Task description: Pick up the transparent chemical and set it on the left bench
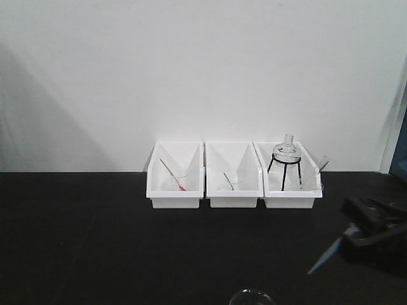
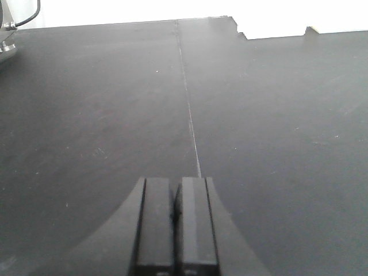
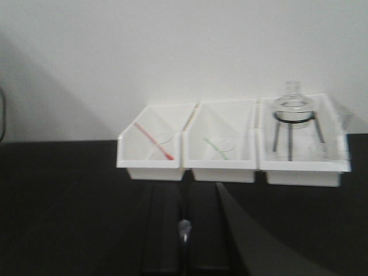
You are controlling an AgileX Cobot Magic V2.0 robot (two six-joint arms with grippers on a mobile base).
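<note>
The rim of a clear glass beaker [image 1: 251,297] shows at the bottom edge of the front view; the rest of it is cut off. My right gripper [image 1: 353,234] hovers over the right of the black left bench [image 1: 95,241]. It is shut on a thin clear pipette [image 1: 325,255] that slants down to the left. In the right wrist view the gripper [image 3: 184,190] is closed, with the pipette's end [image 3: 184,227] between the jaws. My left gripper [image 2: 175,184] is shut and empty over the bare black benchtop [image 2: 276,115].
Three white bins stand in a row against the white wall: the left bin [image 1: 175,184] holds a red stick, the middle bin [image 1: 233,184] a green stick, and the right bin [image 1: 291,187] a round glass flask [image 1: 287,151] on a black tripod. A seam [image 2: 190,109] runs along the benchtop.
</note>
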